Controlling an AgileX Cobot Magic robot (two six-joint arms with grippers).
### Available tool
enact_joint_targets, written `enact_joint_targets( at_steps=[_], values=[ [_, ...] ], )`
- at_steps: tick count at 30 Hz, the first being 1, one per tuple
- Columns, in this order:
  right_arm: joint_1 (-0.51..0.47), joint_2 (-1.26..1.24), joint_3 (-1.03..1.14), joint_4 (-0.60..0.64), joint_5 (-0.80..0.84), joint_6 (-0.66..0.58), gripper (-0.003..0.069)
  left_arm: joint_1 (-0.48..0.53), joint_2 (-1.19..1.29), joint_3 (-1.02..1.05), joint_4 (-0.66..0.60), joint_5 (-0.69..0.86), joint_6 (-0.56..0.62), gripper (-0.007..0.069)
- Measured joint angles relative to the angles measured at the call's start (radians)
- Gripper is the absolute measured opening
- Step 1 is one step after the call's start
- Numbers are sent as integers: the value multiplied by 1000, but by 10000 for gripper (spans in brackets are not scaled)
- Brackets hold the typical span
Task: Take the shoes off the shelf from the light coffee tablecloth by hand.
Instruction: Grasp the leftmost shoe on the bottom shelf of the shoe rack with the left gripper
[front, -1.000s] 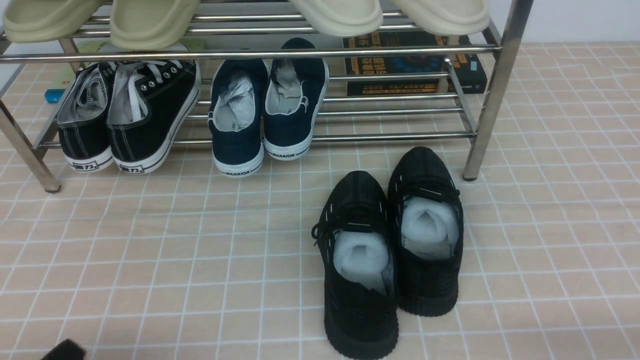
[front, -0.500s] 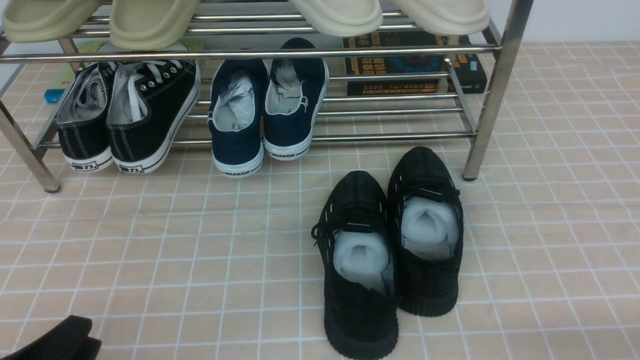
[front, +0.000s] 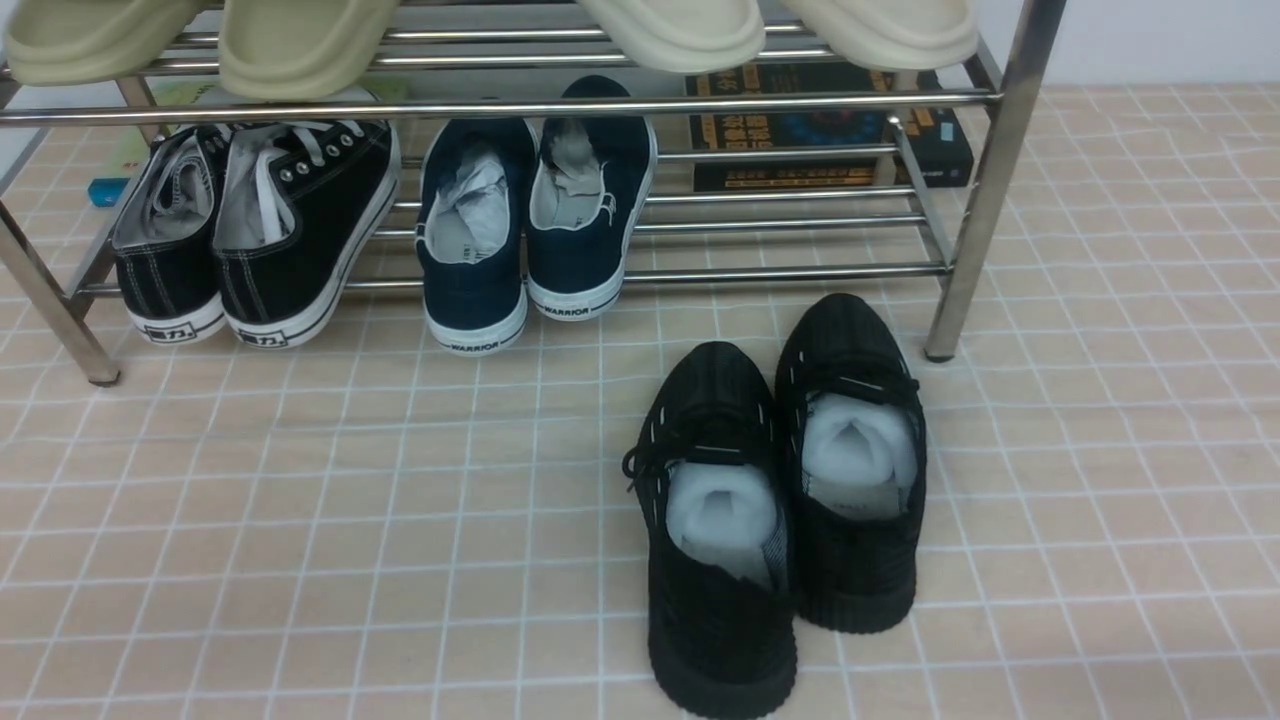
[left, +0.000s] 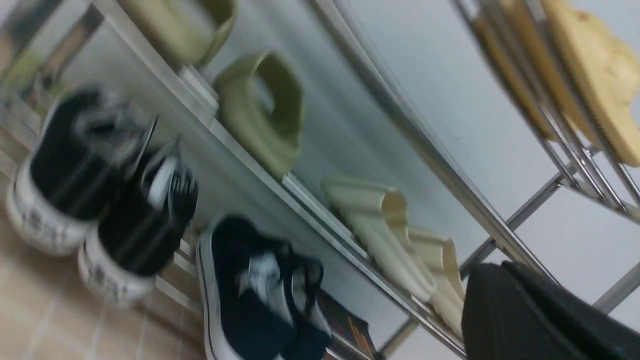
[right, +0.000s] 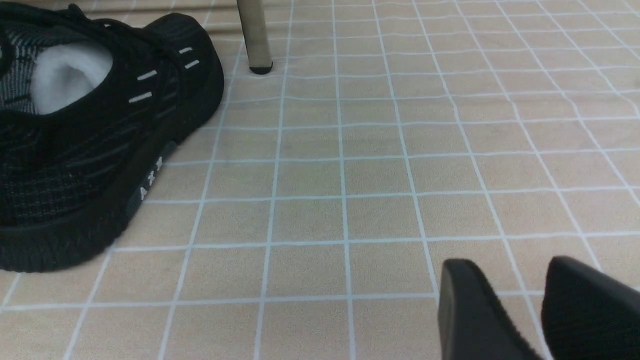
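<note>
Front view looks down across the cloth (front: 300, 500) to the shelf (front: 985, 170). Left wrist view, tilted, faces the same shelf from low. Right wrist view skims the cloth beside the knit shoes (front: 855, 560), which the front view also shows.

Shoes (left: 70, 170) smeared by motion blur; slippers (front: 300, 45) cropped at upper edge; book (front: 800, 130) partly hidden behind shelf (front: 700, 100) bar.
</note>
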Motion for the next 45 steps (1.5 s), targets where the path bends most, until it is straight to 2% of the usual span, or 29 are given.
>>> enact_joint_targets(
  at_steps=[1,3,6,8,13,19,21,24,26,29,34,39,41,45],
  values=[
    [0,0,0,0,0,0,239,0,41,-61,4,2,86,1],
    [0,0,0,0,0,0,239,0,109,-137,5,27,173,1],
    [0,0,0,0,0,0,239,0,223,-221,7,109,231,1],
    [0,0,0,0,0,0,239,0,386,-283,32,249,245,1],
    [0,0,0,0,0,0,239,0,711,-369,203,561,174,1],
    [0,0,0,0,0,0,239,0,997,-698,589,846,104,1],
    [0,0,0,0,0,0,239,6,1071,-825,729,935,43,1],
    [0,0,0,0,0,0,239,41,1164,-949,833,1028,-34,4],
    [0,0,0,0,0,0,239,113,1283,-1060,909,1112,-71,4],
    [0,0,0,0,0,0,239,189,1406,-1129,906,1141,-79,4],
    [0,0,0,0,0,0,239,224,1489,-1146,816,1128,-79,8],
    [0,0,0,0,0,0,239,225,1493,-1147,671,1000,-69,9],
    [0,0,0,1,0,0,239,225,1495,-1147,615,913,-103,13],
    [0,0,0,1,0,0,239,225,1514,-1148,581,824,-158,24]
  ],
)
